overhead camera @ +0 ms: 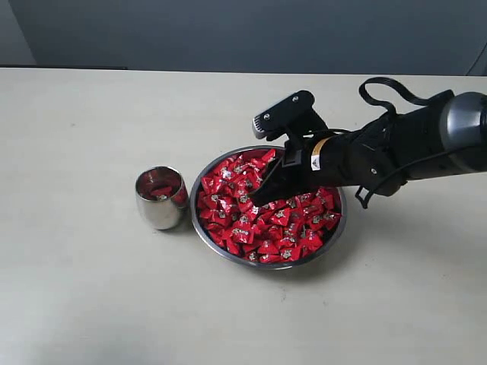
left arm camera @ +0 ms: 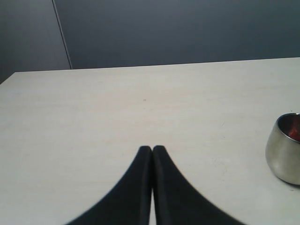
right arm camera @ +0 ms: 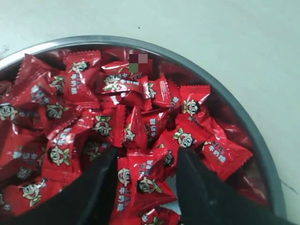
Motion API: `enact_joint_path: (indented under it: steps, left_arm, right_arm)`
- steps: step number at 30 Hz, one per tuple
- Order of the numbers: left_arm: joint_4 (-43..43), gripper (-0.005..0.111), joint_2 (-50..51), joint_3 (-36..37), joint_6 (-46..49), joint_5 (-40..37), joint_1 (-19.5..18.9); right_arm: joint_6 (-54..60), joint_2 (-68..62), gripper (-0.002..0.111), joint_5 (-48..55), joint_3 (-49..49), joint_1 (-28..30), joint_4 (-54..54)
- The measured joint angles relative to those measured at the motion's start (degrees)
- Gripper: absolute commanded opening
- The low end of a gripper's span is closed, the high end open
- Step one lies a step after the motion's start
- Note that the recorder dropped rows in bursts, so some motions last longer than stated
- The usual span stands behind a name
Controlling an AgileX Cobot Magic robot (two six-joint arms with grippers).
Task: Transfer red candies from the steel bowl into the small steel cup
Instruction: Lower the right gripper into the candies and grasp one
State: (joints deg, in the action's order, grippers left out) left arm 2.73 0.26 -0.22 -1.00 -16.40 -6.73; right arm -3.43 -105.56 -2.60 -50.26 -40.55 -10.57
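The steel bowl [overhead camera: 268,265] sits at the table's middle, heaped with red candies [overhead camera: 251,220]. My right gripper [overhead camera: 260,198] is held above the pile, part open, its tips over the wrappers. In the right wrist view the right gripper [right arm camera: 146,154] has its fingers spread on either side of one red candy [right arm camera: 140,180], inside the bowl's rim [right arm camera: 70,42]. The small steel cup [overhead camera: 160,199] stands just left of the bowl with some red candies inside. The left gripper [left arm camera: 152,148] is shut on nothing above bare table, with the cup [left arm camera: 283,159] off to one side.
The pale table [overhead camera: 91,114] stretches around the bowl and cup. A dark wall [overhead camera: 243,30] runs behind the table's far edge. The right arm [overhead camera: 411,144] reaches in from the right above the table.
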Motion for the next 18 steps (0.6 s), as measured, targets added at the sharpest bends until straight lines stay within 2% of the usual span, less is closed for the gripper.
enact_joint_path:
  steps: [18]
  left_arm:
    - [0.0,0.0,0.0,0.0,0.0,0.0,0.0]
  right_arm:
    - [0.0,-4.0,0.04,-1.6,-2.3,0.0,0.1]
